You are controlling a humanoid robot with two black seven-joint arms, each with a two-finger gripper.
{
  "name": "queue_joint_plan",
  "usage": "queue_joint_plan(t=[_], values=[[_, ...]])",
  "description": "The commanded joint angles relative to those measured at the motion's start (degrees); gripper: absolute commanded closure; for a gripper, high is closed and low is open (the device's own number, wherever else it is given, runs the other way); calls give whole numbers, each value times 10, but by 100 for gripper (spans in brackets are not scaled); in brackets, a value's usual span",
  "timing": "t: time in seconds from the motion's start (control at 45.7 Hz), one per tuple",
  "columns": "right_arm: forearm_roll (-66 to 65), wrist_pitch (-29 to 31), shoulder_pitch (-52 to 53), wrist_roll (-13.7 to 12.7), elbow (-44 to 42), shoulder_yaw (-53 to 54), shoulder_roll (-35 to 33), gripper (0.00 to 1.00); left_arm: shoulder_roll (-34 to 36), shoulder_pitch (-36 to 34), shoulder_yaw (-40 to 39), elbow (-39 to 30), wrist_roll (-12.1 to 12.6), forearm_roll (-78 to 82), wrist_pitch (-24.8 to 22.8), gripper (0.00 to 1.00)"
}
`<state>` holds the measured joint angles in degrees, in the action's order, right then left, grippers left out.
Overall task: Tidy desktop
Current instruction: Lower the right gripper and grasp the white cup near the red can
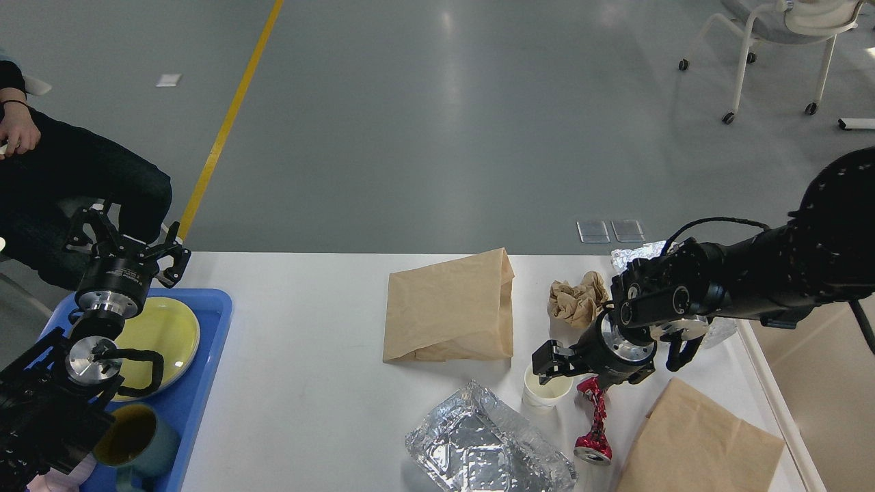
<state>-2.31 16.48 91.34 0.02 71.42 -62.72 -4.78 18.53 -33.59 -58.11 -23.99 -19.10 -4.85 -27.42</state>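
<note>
Grey polished floor with yellow line [225, 123] beyond; white table [307, 383] filling lower half of head view, far larger than all items on it.

At 9 o'clock: blue tray [202, 383] on table's left edge, carrying yellow plate [164, 328] and dark mug [133, 437]. Left gripper [126, 236] raised above tray's far end, fingers spread, holding nothing.

Centre: flat brown paper bag [448, 311]. At 6 o'clock: crumpled foil tray [485, 451].

Right of centre: crumpled brown paper ball [574, 301]; white paper cup [543, 395], upright; crushed red can [593, 424] just beside cup.

Right gripper [571, 362] low over cup and can; fingers spread; cannot tell whether touching either.

At 3 o'clock: second foil tray [632, 256], mostly hidden behind right arm. At 5 o'clock: second brown paper bag [697, 444]. Far right: cream bin [813, 383] beside table.
</note>
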Motion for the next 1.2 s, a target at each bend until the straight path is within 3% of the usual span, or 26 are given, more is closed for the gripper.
queue_joint_plan(t=[0.0, 0.153, 0.175, 0.197, 0.263, 0.35, 0.416, 0.876, 1.183], values=[[1, -9, -24, -2, -22, 0, 4, 5, 0, 0, 0, 0, -1, 0, 0, 3], [1, -25, -45, -2, -37, 1, 4, 11, 0, 0, 0, 1, -1, 0, 0, 3], [1, -25, -46, -3, -38, 0, 4, 16, 0, 0, -1, 0, 0, 0, 0, 3], [1, -25, -47, -6, -38, 0, 4, 31, 0, 0, 0, 0, -1, 0, 0, 3], [1, -22, -49, -21, -38, -1, 4, 56, 0, 0, 0, 0, 0, 0, 0, 3], [1, -19, -52, -46, -37, 1, 4, 80, 0, 0, 0, 0, 0, 0, 0, 3], [2, -17, -52, -50, -37, 1, 4, 99, 0, 0, -1, 0, 0, 0, 0, 3], [8, -12, -35, -50, -25, 15, -4, 100, 0, 0, 0, 0, -1, 0, 0, 3], [10, 133, 69, -49, 31, 72, -119, 100, 0, 0, 0, 1, -1, 0, 0, 3]])
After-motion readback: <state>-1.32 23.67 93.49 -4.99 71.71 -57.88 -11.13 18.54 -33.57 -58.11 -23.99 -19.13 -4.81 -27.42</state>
